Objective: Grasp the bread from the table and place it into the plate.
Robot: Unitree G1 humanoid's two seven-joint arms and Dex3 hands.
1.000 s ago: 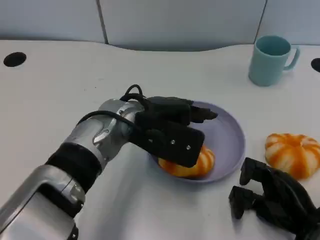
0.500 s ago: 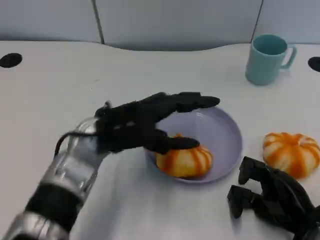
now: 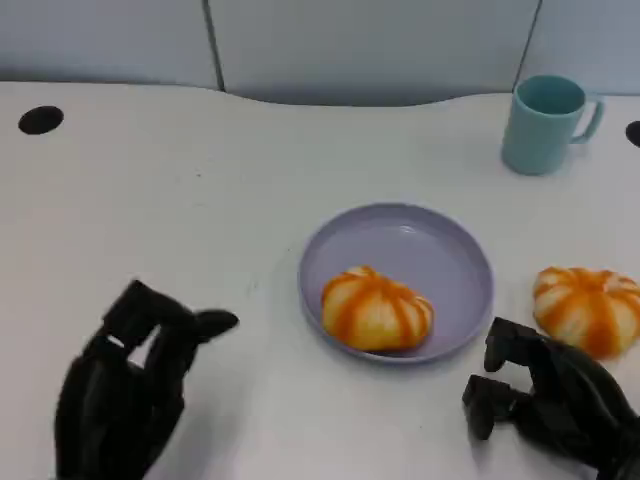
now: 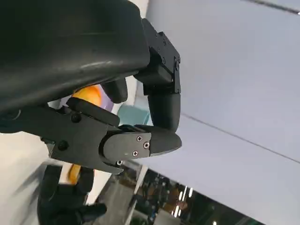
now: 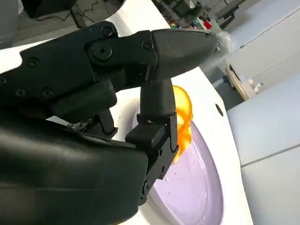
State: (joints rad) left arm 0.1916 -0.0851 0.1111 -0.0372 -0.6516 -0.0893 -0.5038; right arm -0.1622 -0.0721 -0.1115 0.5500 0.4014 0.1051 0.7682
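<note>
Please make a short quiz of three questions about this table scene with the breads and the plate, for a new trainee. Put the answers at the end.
1. True or false: one bread lies inside the plate.
2. Multiple choice: where is the second bread? A) on the table beside the plate, near the right hand; B) inside the cup; C) in the left hand.
3. Fill in: the left hand holds ____.

Key: 1 true; 2 A; 3 nothing.
</note>
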